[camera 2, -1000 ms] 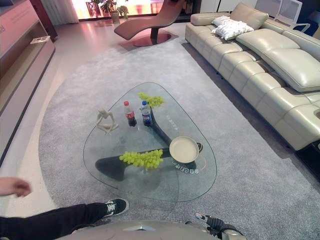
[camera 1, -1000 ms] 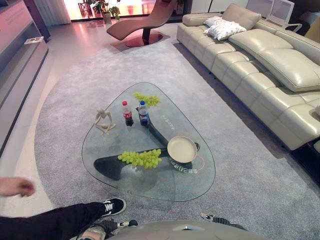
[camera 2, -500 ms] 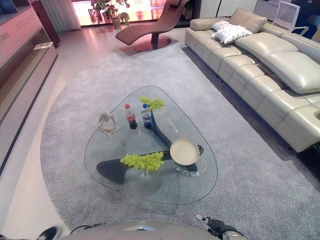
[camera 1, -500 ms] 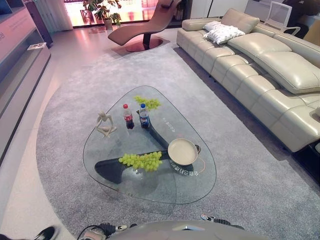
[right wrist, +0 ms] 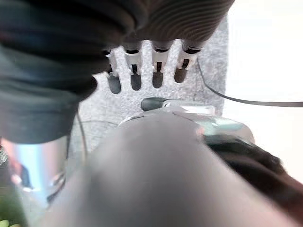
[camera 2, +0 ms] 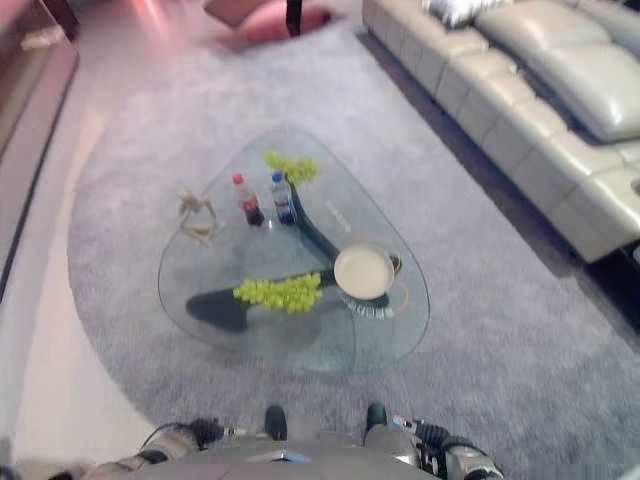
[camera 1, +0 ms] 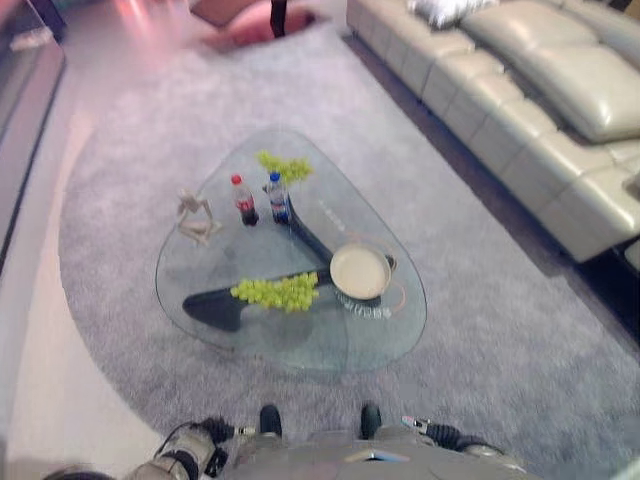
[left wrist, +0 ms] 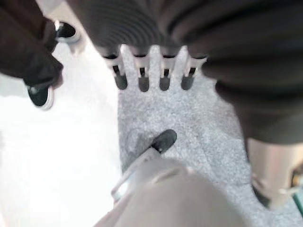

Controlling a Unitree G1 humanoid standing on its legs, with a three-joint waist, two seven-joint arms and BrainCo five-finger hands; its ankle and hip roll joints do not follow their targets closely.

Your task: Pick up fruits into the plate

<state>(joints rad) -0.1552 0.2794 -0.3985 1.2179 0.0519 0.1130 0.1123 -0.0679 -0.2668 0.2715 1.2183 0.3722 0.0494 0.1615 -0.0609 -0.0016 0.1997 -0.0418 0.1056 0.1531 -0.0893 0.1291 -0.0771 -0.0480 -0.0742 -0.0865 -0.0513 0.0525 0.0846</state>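
Lying across near half of clear glass coffee table point(camera 1: 300, 345), long axis crosswise to robot: large bunch of green grapes point(camera 1: 276, 292), just left of round cream plate point(camera 1: 360, 271). Second, smaller green grape bunch point(camera 1: 284, 166) at far edge, behind two small plastic bottles point(camera 1: 260, 199); pale figurine point(camera 1: 194, 218) on left. Wrist views added hands: left hand point(left wrist: 151, 71) and right hand point(right wrist: 147, 71), fingers straight, relaxed, holding nothing, over grey carpet point(camera 1: 480, 340), well apart from grapes.
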